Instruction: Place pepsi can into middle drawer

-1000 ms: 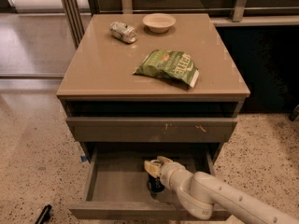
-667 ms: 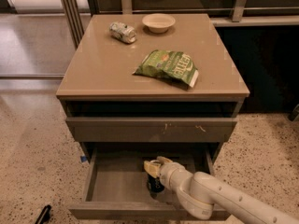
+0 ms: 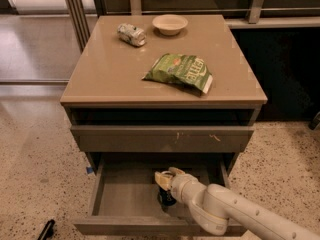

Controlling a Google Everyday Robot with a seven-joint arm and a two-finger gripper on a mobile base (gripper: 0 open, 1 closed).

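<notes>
Camera view, looking down at the front of the unit.

Noted a tan-topped cabinet (image 3: 105,79) on a speckled floor (image 3: 30,159). Found on the top: a pale silver-green can (image 3: 131,34) lying on its side near the back left, a shallow cream bowl (image 3: 170,24) just beside it toward the back centre, and a green snack bag (image 3: 181,72) lying flat nearer the front, well apart from both.

Recorded the upper drawer face (image 3: 160,138) as pushed in, with small pale scratches right of centre.

Found the middle drawer (image 3: 122,200) below it pulled out, grey base exposed.

Located the pepsi can (image 3: 166,198) inside that drawer, right of centre, apparently upright on the base, dark and partly covered from above.

Located the gripper (image 3: 166,180) inside the same drawer, directly over the top of the pepsi can and touching or nearly touching it. Could not tell whether the claw is clamped on the can or released.

Traced the white arm (image 3: 235,215) from the lower right corner, over the drawer's front edge, to the gripper.
</notes>
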